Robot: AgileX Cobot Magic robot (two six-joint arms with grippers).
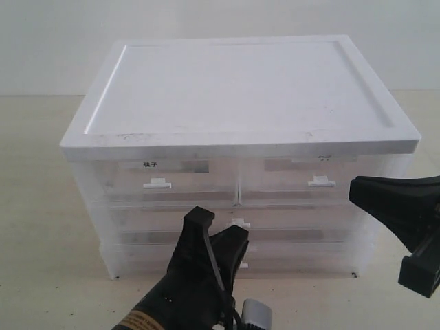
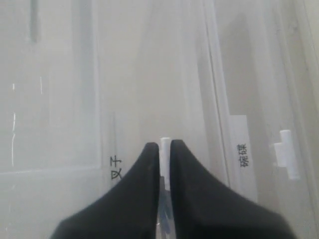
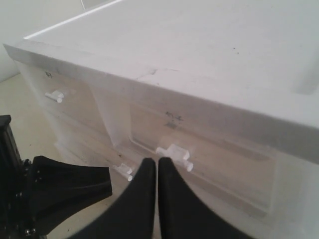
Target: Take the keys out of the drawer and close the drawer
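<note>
While left gripper (image 2: 165, 146) pinches drawer (image 1: 309, 221), arm extends.

The right gripper (image 3: 157, 163) fills the lower middle of the picture. Its two black fingers are pressed together to a point with nothing seen between them, just in front of a translucent plastic cabinet (image 3: 107, 117) with a flat white top (image 3: 199, 55). Just past the fingertips sits the small white tab handle (image 3: 174, 152) of a half-width drawer with a faint dark label above it, and a matching tab (image 3: 55, 95) shows on the neighbouring half-width drawer. Down at the side, the black left gripper (image 3: 105, 176) reaches to the white tab of the drawer (image 3: 124, 171) beneath, above a pale beige surface (image 3: 20, 104).
</note>
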